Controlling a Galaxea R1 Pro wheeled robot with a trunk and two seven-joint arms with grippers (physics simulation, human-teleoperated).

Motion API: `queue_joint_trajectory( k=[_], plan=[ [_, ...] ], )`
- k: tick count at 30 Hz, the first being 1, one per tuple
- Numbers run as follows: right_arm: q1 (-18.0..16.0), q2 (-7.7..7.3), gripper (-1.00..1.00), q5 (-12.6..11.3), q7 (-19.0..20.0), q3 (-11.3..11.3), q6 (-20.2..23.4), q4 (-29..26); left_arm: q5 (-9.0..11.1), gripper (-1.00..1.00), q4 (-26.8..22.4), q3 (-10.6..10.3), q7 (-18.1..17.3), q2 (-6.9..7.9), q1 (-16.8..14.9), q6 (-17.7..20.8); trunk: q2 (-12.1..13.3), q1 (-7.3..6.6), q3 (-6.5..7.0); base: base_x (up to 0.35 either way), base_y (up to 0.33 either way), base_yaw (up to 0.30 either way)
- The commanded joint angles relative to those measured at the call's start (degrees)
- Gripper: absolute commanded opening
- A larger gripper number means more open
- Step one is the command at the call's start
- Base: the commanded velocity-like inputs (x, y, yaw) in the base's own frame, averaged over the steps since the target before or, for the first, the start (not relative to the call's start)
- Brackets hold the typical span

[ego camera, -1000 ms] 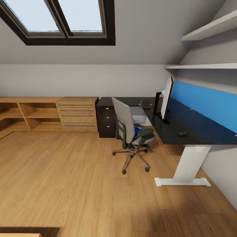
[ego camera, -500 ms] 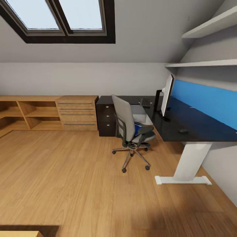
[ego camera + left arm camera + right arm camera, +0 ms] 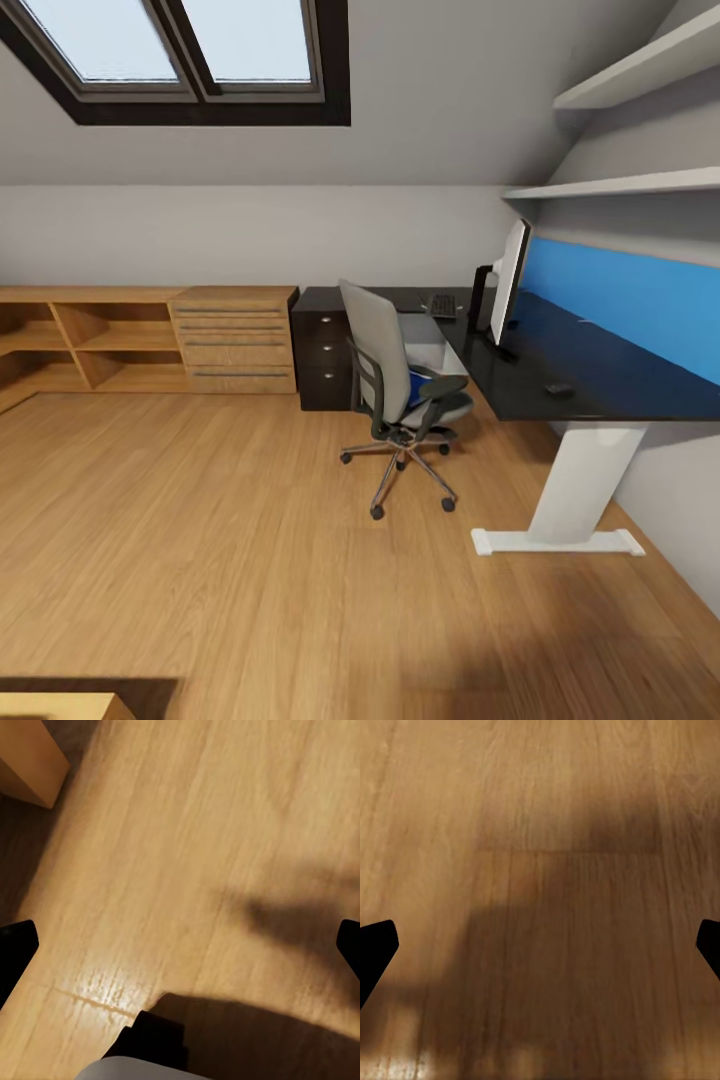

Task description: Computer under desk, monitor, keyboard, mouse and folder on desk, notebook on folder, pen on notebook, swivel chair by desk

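On the swivel chair seat we see a sliver of blue, likely the folder: flat, stiff and light, we judge, best pinched at an edge. The chair stands just beside the glossy black desk, which bears the monitor, keyboard and mouse. Wooden floor all round. Both our grippers hang spread wide, empty.

- The swivel chair back is hiding most of the blue folder lying on its seat.
- The counter is running off the right edge of the head view.
- The mouse is showing too small to make out detail.
- The keyboard keys are blurring together.
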Motion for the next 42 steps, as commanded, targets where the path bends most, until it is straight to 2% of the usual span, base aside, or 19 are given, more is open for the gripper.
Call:
queue_joint_trajectory(
  k=[1,9,36,42],
  plan=[
    [0.0,0.02,1.0,0.3,-0.3,0.0,-0.1,0.0,0.3,1.0,0.0,-0.5,0.4,0.04,0.0,-0.2,-0.4,0.22,-0.23,0.0,0.0,0.0],
    [0.0,0.03,1.0,0.3,-0.3,0.1,-0.1,0.0,0.3,1.0,0.0,-0.5,0.4,0.09,0.0,-0.1,-3.6,1.98,-1.67,0.0,0.0,0.0],
    [0.0,0.05,1.0,0.3,-0.3,0.2,-0.1,0.0,0.1,1.0,0.0,-0.6,0.1,0.04,0.0,-0.4,-3.6,1.98,-1.67,0.0,0.0,0.0],
    [0.0,-0.06,1.0,0.2,-0.3,-0.1,-0.1,0.0,0.1,1.0,0.0,-0.6,0.1,0.19,0.0,-0.3,-3.6,1.98,-1.67,0.178,0.0,0.0]
  ],
)
